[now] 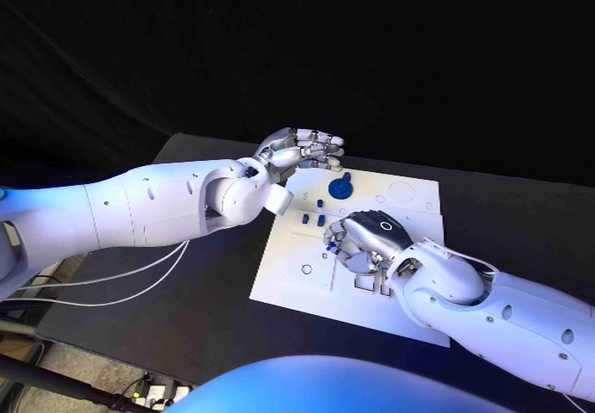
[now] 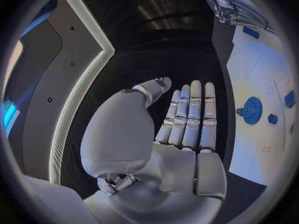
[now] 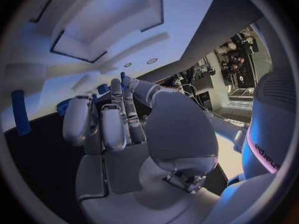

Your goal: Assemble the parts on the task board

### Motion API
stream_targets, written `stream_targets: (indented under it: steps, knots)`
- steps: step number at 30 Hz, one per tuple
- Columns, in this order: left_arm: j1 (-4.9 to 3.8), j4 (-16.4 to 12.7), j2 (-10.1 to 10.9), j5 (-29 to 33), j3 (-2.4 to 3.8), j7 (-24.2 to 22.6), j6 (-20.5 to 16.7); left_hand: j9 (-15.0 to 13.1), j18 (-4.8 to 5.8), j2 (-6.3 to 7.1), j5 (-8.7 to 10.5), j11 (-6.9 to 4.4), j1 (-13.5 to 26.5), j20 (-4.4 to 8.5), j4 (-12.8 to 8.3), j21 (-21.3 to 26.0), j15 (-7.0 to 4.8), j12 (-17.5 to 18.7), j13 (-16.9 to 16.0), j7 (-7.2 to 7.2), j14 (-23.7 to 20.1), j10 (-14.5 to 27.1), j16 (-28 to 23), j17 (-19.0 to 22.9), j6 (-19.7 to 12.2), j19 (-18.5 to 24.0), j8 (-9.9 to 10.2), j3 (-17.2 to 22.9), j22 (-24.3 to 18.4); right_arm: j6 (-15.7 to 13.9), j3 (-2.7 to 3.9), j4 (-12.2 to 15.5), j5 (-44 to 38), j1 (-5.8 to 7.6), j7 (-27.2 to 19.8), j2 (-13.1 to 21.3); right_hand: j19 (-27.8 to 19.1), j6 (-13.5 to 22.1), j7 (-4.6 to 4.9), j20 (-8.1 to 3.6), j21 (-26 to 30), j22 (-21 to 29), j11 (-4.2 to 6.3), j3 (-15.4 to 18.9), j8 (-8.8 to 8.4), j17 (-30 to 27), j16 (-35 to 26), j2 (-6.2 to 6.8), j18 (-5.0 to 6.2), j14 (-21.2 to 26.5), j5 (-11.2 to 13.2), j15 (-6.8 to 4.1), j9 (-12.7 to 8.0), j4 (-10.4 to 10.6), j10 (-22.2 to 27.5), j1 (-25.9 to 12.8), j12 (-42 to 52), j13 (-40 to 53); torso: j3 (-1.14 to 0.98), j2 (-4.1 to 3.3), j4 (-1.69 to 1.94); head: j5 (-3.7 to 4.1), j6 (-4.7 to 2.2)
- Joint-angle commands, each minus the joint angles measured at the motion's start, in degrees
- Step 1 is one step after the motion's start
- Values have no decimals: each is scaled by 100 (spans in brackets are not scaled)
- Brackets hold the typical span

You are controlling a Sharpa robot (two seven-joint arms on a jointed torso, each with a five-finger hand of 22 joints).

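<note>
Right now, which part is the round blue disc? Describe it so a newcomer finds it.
Start at the white task board. Near its far edge, just off the left hand, lies the disc. It is round and the largest blue part; its neighbours are small blocks.

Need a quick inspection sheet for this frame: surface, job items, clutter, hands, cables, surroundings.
Surface: black table.
Job's things: white task board; round blue disc part lying on it; small blue parts near its middle.
Clutter: nothing seen.
Hands: left hand at the board's far corner, holding nothing; right hand down over the board, holding a small blue part.
Cables: white cables under the left arm.
Surroundings: dark backdrop.
</note>
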State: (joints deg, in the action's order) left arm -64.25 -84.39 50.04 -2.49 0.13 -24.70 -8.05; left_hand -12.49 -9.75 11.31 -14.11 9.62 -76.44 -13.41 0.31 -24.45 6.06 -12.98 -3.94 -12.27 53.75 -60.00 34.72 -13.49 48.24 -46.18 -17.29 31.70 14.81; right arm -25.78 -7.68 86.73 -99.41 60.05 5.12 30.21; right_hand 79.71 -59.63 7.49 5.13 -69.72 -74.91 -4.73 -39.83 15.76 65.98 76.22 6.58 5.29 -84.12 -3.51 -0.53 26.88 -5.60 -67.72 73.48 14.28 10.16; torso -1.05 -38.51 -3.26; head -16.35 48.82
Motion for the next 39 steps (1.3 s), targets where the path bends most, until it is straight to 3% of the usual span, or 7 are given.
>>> stream_targets:
  steps: [1,15,39]
  knots:
    - [-7,-9,-10,-39,5,-23,57,6,-52,-20,6,-15,-42,-16,-30,28,38,28,-7,-95,3,44,-34,-9,-47,-37,21,1,-9,159,-5,-14,-26,-15,-30,-23,30,1,19,-8,-19,-494,122,42,35,0,16,-34,-86,-101,20,-39,4,7,-69,-28,-19,9,-4,1,-2,-1,9]
    - [-8,-11,-13,-51,5,-4,73,6,-52,-20,6,-14,-41,-17,-30,31,39,27,-8,-95,1,46,-37,-11,-48,-38,22,-1,-12,222,-30,-41,-31,-44,-30,-77,31,4,18,-7,-20,-496,122,50,35,3,18,-36,-87,-102,23,-38,7,8,-69,-30,-24,8,-12,0,-9,35,16]
    - [-8,5,-14,-60,5,17,80,6,-52,-22,5,-12,-40,-19,-32,43,41,21,-11,-97,-3,52,-45,-16,-49,-40,22,-5,-18,582,-46,-118,-170,-58,135,-153,24,11,18,-6,-5,-491,122,61,34,1,17,-43,-83,-101,21,-38,12,7,-68,-28,-32,7,2,0,11,64,42]
